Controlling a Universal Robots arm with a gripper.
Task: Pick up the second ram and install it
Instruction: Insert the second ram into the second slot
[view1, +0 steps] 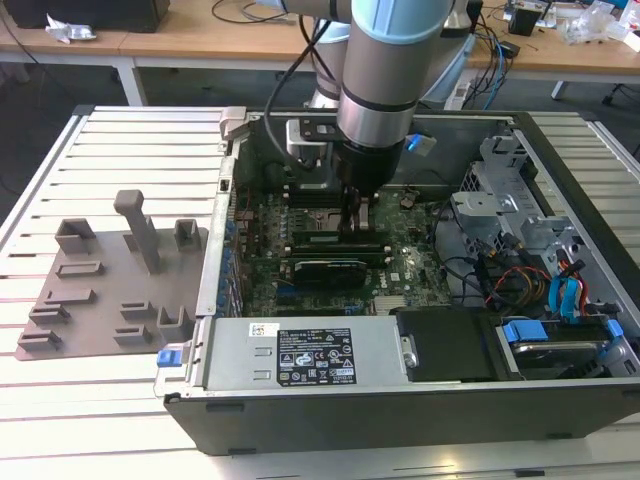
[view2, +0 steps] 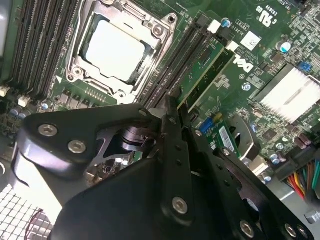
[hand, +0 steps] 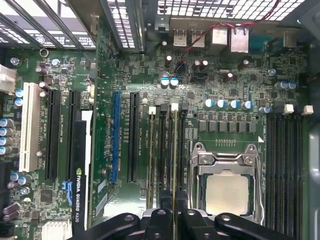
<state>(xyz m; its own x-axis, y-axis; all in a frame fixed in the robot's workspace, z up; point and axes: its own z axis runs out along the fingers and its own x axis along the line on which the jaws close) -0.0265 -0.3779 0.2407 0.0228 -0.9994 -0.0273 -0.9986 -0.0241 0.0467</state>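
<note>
One slim green stick, the second ram (hand: 174, 150), is held on edge above a motherboard (hand: 235, 90) slot just beside the processor socket (hand: 223, 187). Its long axis runs along the socket's side. I read my jaws as narrow, pinching its top edge from straight above. The arm (view1: 385, 60) reaches down into the open computer case (view1: 400, 410) on the bench (view1: 120, 150).

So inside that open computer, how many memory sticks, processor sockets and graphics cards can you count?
Memory sticks: 2, one seated stick and the second ram, which stands between the jaws of the gripper
Processor socket: 1
Graphics card: 1
Total: 4
</note>
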